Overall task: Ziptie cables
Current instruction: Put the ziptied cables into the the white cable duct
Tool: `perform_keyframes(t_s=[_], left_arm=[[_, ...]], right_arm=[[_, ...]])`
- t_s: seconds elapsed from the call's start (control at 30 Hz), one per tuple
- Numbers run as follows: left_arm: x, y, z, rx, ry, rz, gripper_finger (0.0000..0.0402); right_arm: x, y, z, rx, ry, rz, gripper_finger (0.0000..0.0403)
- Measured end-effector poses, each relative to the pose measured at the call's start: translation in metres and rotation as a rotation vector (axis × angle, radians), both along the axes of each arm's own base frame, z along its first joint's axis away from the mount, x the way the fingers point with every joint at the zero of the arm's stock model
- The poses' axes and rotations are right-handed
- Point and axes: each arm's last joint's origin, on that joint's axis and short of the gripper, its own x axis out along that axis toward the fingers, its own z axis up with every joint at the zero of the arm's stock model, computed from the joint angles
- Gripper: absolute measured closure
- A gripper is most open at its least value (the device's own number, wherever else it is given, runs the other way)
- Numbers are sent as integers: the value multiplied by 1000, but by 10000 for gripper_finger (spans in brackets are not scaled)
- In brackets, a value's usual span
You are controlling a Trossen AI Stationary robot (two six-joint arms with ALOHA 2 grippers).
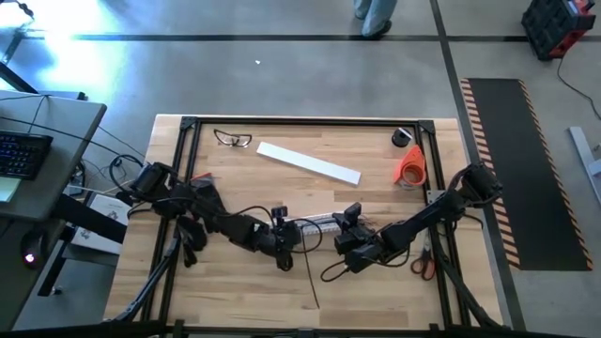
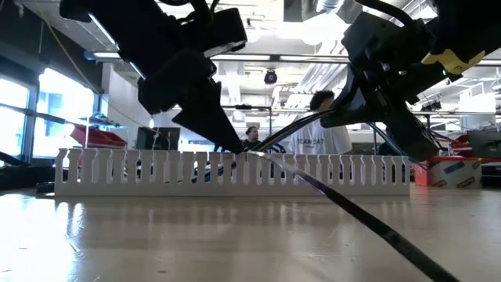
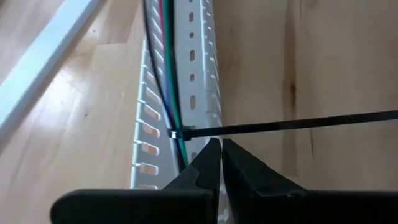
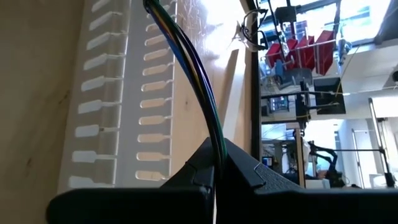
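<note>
Wooden boards make up the bench [image 1: 235,291], and it has a black frame around it. From high up, both dark arms reach to the middle. The left hand [image 1: 285,246] and the right hand [image 1: 346,246] sit at either end of a slotted white tray [image 1: 317,222]. The ziptie [image 1: 308,280] is a thin dark strip that runs from the tray toward the near edge. A plain white channel [image 1: 310,162], clear safety glasses [image 1: 233,140], an orange tape roll [image 1: 410,166] and scissors [image 1: 423,265] also lie on the wood. Grey floor with black lines is all around, and a desk with a keyboard [image 1: 21,153] stands at the left.

From down low, the tray [image 2: 235,174] looks like a little white fence. The ziptie [image 2: 368,222] slants across the shiny wood. Behind is a big bright room, with a person in a white shirt [image 2: 317,129].

From the left wrist, the left hand [image 3: 221,148] is clenched, with its tips just beside the ziptie [image 3: 298,124]. The ziptie loops around the cables [image 3: 165,68], which lie inside the tray [image 3: 199,93].

From the right wrist, the right hand [image 4: 220,163] is grasping the cables [image 4: 196,68], which curve up over the tray [image 4: 118,93].
</note>
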Motion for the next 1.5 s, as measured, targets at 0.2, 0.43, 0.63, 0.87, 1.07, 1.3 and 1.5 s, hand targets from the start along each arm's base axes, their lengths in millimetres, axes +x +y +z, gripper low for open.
perform_keyframes(t_s=[0.2, 0.43, 0.63, 0.87, 1.07, 1.3, 1.5], left_arm=[[0, 1, 12, -19, -36, -5, 401], [8, 8, 1, -56, -16, -35, 401], [10, 13, -2, -41, -8, -22, 401], [10, 14, -3, -18, -5, -10, 401], [10, 16, -10, -42, 11, 23, 401], [9, 12, -10, -112, 18, 30, 401], [12, 2, 3, -110, 49, 6, 401]], right_arm=[[0, 0, 0, 2, 1, 1, 403], [0, 0, 0, 13, 4, 8, 403], [0, 0, -1, 17, 8, 11, 403], [0, 1, -1, 23, 12, 16, 403], [0, 1, -1, 40, 21, 27, 403], [3, -4, -2, 69, 35, 27, 403], [6, -10, -2, 79, 38, 10, 403]])
